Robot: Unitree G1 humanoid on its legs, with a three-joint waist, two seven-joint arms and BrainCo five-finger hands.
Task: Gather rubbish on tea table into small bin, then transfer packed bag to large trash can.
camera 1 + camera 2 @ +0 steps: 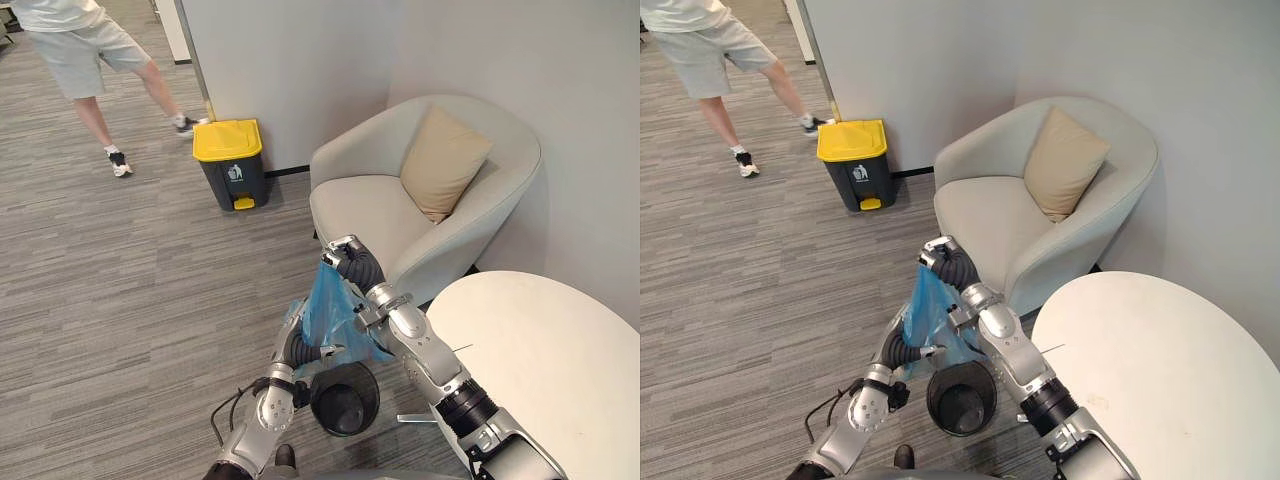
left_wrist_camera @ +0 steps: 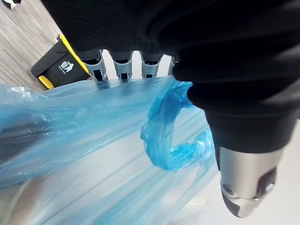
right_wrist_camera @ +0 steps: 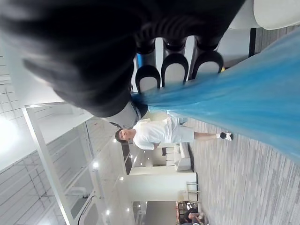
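Note:
A blue plastic bag [image 1: 332,312] hangs stretched above the small black bin [image 1: 345,402], which stands on the floor beside the white tea table [image 1: 550,360]. My right hand [image 1: 348,264] is shut on the bag's gathered top and holds it up; the bag [image 3: 243,89] runs out from its curled fingers [image 3: 174,70]. My left hand [image 1: 300,345] is against the bag's lower side, just above the bin's rim. Past that hand the blue film [image 2: 93,131] and a twisted loop of it [image 2: 168,136] lie over it. The large grey trash can with a yellow lid [image 1: 230,160] stands by the wall, far ahead.
A light armchair [image 1: 370,215] with a tan cushion [image 1: 442,165] stands close on the right of the bag. A person [image 1: 85,55] walks at the far left, near the large can. Grey carpet [image 1: 130,300] lies between me and the can.

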